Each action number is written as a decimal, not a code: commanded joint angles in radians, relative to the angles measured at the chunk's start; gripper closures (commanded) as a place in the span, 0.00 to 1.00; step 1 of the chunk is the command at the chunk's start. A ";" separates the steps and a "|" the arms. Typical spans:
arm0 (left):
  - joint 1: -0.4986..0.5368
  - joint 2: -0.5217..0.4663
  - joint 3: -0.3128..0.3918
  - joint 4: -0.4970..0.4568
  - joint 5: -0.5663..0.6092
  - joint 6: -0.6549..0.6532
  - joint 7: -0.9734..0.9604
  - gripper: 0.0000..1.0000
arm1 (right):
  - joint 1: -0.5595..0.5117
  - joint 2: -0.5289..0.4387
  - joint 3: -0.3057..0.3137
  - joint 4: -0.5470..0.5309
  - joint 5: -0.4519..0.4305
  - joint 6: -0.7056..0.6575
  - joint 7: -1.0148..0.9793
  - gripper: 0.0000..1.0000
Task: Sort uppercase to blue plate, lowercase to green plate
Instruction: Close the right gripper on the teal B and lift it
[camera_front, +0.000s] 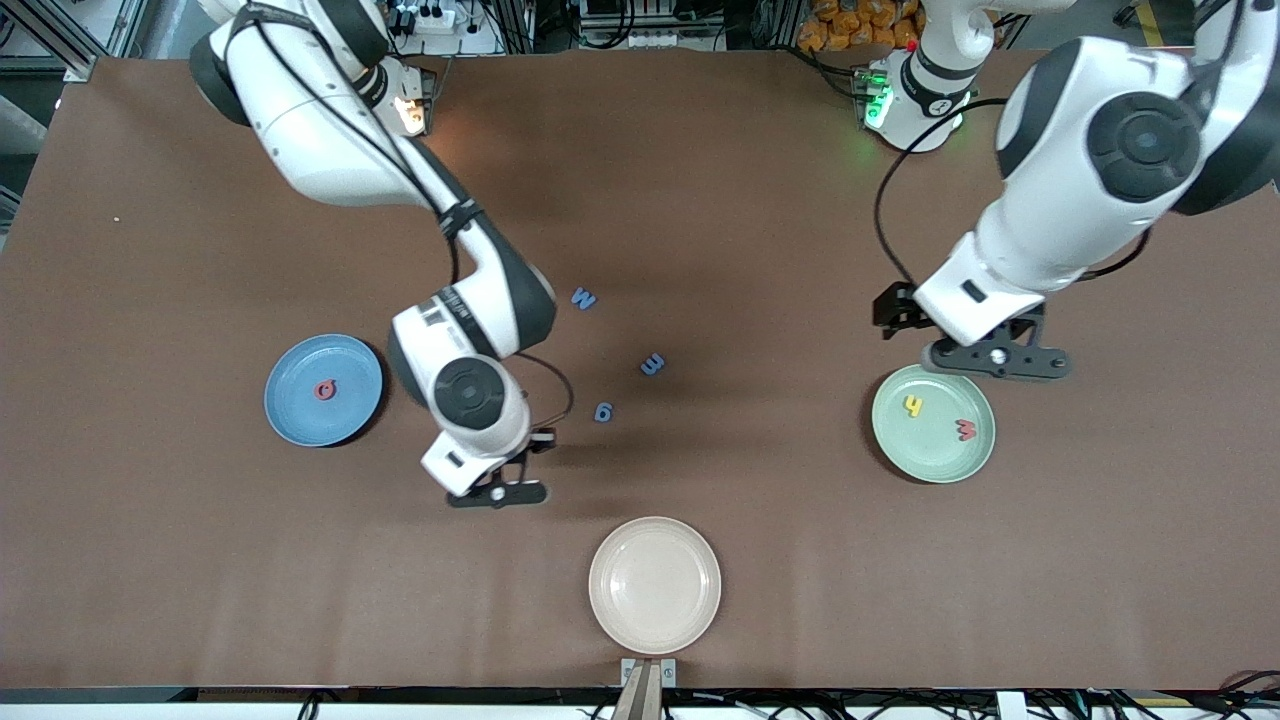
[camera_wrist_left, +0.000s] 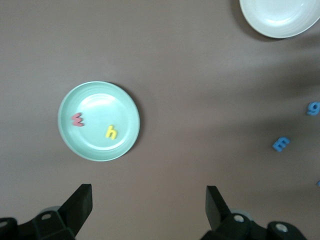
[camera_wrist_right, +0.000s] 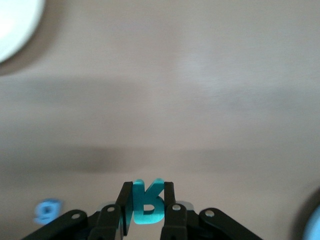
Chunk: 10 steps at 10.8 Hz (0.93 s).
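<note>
The blue plate (camera_front: 300, 415) lies toward the right arm's end with the red Q (camera_front: 326, 389) on it. My right gripper (camera_front: 497, 493) (camera_wrist_right: 146, 187) is over bare table between the blue plate and the cream plate, shut on the teal R (camera_wrist_right: 147, 210). On the green plate (camera_front: 935, 465) (camera_wrist_left: 95, 147) toward the left arm's end lie the yellow h (camera_front: 912, 405) (camera_wrist_left: 111, 132) and red w (camera_front: 966, 429) (camera_wrist_left: 77, 119). My left gripper (camera_front: 995, 358) (camera_wrist_left: 149, 200) hangs open and empty over that plate's rim. Blue M (camera_front: 584, 298), blue e (camera_front: 652, 364) (camera_wrist_left: 281, 144) and blue g (camera_front: 603, 411) (camera_wrist_left: 313, 107) lie mid-table.
A cream plate (camera_front: 654, 584) (camera_wrist_left: 280, 17) sits near the table's front edge, nearer the front camera than the loose blue letters. The right arm's forearm stretches over the table between the blue plate and the blue letters.
</note>
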 joint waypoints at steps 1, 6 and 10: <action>-0.082 0.068 -0.026 0.004 -0.001 0.070 -0.162 0.00 | -0.081 -0.093 0.021 -0.131 -0.009 0.006 -0.100 1.00; -0.257 0.249 -0.026 0.013 0.010 0.332 -0.393 0.00 | -0.204 -0.286 0.017 -0.500 -0.014 0.228 -0.278 1.00; -0.313 0.433 -0.023 0.077 0.011 0.596 -0.411 0.00 | -0.293 -0.389 0.018 -0.749 -0.014 0.366 -0.398 1.00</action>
